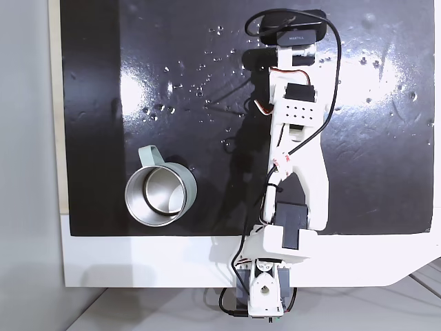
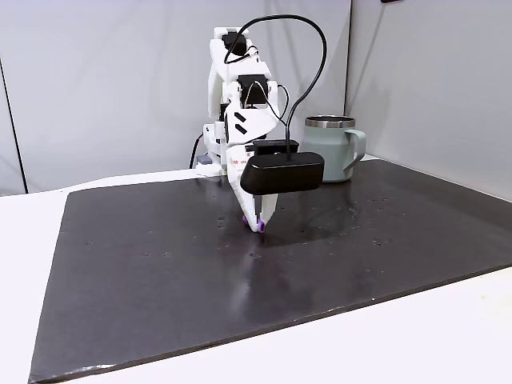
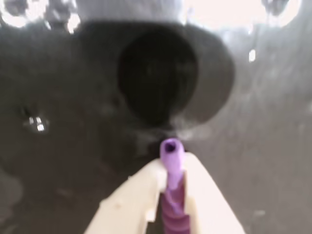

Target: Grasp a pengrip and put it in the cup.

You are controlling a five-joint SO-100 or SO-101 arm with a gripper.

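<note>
The arm is built of white printed plastic links with black servo blocks set between them. A perforated white plate is seen near the wrist. A black camera housing is mounted at the wrist, fed by a looping black cable. Red-white-black servo leads are noted. Cream-white jaws are seen in the wrist view.

Lab bench (bare walls, black mat)

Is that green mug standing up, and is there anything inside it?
Upright and empty: the mug stands on the black mat, and the fixed view from above shows bare steel inside.
</note>
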